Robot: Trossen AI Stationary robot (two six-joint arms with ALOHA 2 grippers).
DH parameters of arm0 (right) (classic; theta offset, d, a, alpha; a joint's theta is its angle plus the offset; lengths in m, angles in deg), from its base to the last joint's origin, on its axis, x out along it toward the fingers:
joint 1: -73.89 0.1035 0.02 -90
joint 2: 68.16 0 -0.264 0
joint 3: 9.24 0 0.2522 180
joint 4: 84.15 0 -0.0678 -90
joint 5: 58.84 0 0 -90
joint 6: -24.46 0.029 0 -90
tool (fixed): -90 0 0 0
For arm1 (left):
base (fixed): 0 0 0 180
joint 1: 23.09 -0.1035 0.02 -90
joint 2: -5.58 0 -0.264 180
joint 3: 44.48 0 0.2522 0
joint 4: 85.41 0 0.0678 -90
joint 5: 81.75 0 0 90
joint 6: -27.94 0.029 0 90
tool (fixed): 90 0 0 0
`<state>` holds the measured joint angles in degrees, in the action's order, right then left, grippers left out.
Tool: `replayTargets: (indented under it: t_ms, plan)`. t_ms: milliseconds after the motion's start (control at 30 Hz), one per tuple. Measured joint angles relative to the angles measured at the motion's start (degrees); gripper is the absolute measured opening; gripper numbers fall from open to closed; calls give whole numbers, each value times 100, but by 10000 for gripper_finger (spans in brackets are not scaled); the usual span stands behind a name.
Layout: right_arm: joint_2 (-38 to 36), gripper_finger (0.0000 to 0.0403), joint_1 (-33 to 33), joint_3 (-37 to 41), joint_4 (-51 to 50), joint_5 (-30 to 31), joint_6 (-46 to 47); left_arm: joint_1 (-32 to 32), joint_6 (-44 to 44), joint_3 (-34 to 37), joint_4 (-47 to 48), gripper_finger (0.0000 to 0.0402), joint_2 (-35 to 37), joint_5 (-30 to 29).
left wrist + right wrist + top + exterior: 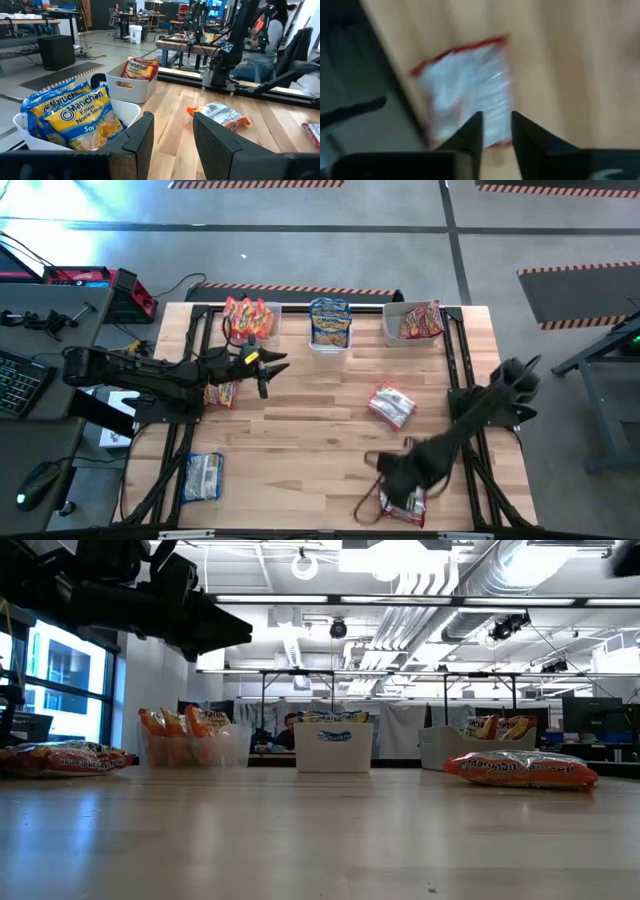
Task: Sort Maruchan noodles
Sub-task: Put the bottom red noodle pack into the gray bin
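The tabletop (320, 430) is pale wood. Three bins stand in a row along its far edge. The left bin (250, 320) holds orange packets (185, 725) standing upright. The middle bin (330, 340) holds blue-and-yellow packets (75, 112) printed "Maruchan Ramen Noodle Soup". The right bin (398, 330) holds red-and-yellow packets (422, 320).

Loose packets on the tabletop: an orange one (222, 393) near the left edge, partly under the left arm; a blue-and-white one (202, 476) near the front left corner; a red-and-white one (391, 405) right of centre, lying flat with crinkled silvery film and a red border; another red-and-white one (405, 505) at the front edge toward the right corner.

The left gripper (270, 365) hangs above the tabletop just in front of the left and middle bins, jaws parted and holding nothing. The right gripper (385, 492) is low over the front-edge red-and-white packet; its fingers (472, 132) stand narrowly apart above the film, and they do not touch the packet
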<state>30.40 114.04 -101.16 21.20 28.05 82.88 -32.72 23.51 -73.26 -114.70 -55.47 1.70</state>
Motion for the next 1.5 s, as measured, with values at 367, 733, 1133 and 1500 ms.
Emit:
replayTargets:
  t_ms: [367,733,1133,1500]
  plan:
    - [2309,246,528,-2734,-1305,-36,967,-2,76,-2,9,126,-4,-4]
    - [3488,194,474,-3608,-2021,0,323,-2,319,-2,-118,126,-4,-9]
    - [3199,16,144,-3572,-2298,856,-1050,-8,361,-7,-319,126,-4,17]
    - [1719,17,-301,-2379,-1227,-1,1439,-11,267,-7,-423,126,-6,144]
